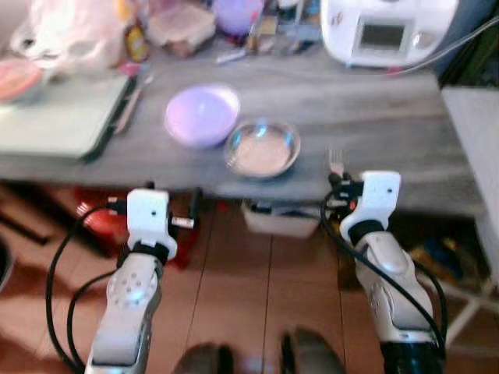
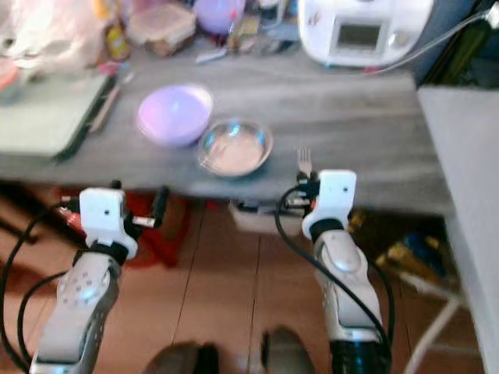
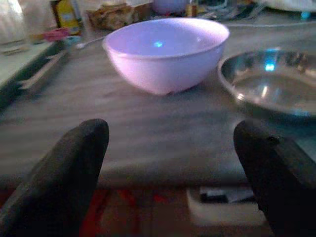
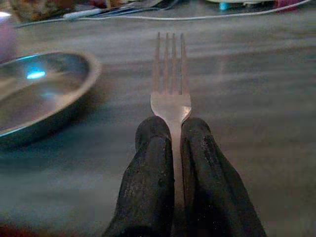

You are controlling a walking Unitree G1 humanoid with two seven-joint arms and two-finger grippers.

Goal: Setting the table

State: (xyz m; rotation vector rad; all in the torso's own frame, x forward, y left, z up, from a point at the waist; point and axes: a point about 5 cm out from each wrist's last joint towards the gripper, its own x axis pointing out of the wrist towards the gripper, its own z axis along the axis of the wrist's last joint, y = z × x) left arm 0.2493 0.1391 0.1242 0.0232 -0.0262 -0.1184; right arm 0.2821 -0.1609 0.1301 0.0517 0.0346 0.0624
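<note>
A lilac bowl stands on the grey table, and a shallow metal plate sits just to its right, close to the front edge. My right gripper is shut on the handle of a silver fork. The fork's tines reach over the table's front edge, to the right of the metal plate. My left gripper is open, with nothing between its fingers. It is held above and in front of the table edge, facing the lilac bowl.
A white appliance with a cord stands at the back right. A pale green board lies at the left, with bags, bottles and containers along the back. A white box sits under the table, and a white surface adjoins on the right.
</note>
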